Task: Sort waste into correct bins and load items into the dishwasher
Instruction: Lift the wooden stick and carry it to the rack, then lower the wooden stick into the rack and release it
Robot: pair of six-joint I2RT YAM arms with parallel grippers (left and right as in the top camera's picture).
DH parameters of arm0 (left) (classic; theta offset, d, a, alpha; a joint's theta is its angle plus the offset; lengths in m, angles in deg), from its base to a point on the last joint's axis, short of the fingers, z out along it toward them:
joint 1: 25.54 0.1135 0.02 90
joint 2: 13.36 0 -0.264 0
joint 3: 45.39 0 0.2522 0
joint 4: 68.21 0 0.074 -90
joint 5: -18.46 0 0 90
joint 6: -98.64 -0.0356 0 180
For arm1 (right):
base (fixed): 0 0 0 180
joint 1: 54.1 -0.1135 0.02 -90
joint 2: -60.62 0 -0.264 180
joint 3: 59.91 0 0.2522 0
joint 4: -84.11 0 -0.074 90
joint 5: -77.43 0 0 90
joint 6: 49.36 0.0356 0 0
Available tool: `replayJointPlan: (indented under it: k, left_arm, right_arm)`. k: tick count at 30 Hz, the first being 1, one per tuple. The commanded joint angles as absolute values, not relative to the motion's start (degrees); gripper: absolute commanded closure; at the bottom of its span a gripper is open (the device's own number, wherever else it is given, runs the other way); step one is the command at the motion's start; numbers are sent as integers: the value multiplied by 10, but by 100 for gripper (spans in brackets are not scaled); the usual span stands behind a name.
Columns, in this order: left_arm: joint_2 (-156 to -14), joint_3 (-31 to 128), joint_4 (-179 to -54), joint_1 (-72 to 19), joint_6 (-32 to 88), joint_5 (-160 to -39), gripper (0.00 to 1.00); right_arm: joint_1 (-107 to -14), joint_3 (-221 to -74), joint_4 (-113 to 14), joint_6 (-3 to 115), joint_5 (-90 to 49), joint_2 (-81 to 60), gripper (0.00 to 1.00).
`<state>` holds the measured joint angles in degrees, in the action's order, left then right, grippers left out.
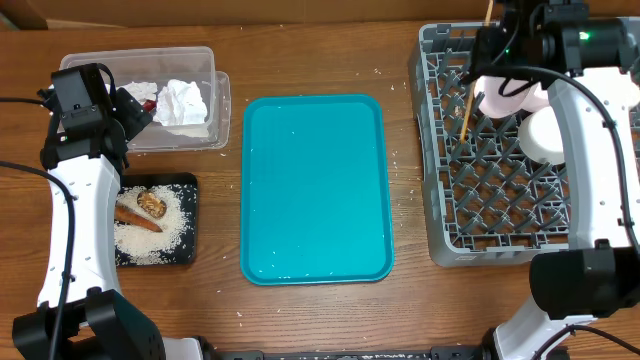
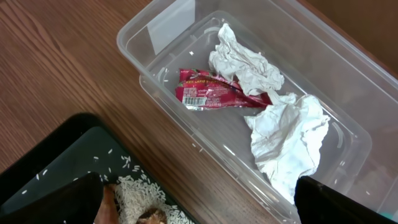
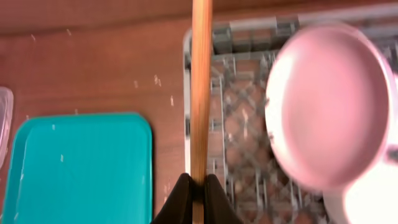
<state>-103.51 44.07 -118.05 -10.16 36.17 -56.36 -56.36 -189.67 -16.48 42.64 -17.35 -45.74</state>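
While the left claw [image 2: 199, 208] hangs with its jaws spread wide and empty above the clear tub [image 2: 168, 25] at the upper left of the table [image 1: 320, 60], the right claw [image 3: 198, 186] is clamped tight on the thin wooden stick [image 3: 201, 87] over the upper edge of the dish rack [image 1: 480, 215]. The tub holds the crumpled napkins [image 2: 286, 134] and the red wrapper [image 2: 214, 93]. The black tray [image 1: 185, 190] below it carries the rice [image 1: 140, 240], the carrot-like stick [image 1: 135, 217] and the brown lump [image 1: 150, 202]. The teal tray [image 1: 315, 190] at centre looks cleared, and pink and white dishes [image 1: 545, 135] stand in the rack at upper right. Sorting appears finished, so the step in hand seems to be loading the stick. Next it likely needs lowering between the pegs, kept upright and clear of the round dish [image 3: 329, 106] just beside it, before the jaws part.
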Motion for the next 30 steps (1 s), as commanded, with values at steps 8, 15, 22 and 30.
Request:
replayJointPlan:
  k: [8,15,22,30]
  left_arm:
    - [-1040,444,-1180,-102,372,-564,0]
    - [-1040,444,-1180,-102,372,-564,0]
    - [-1040,444,-1180,-102,372,-564,0]
    - [-1040,444,-1180,-102,372,-564,0]
  right_arm:
    - [-563,-1786,-327,401,-165,-476,96]
    - [-563,-1765,-361,402,-165,-517,94]
    - [-563,-1765,-362,402,-165,-539,59]
    - [-563,-1792,-308,455,-165,-497,35]
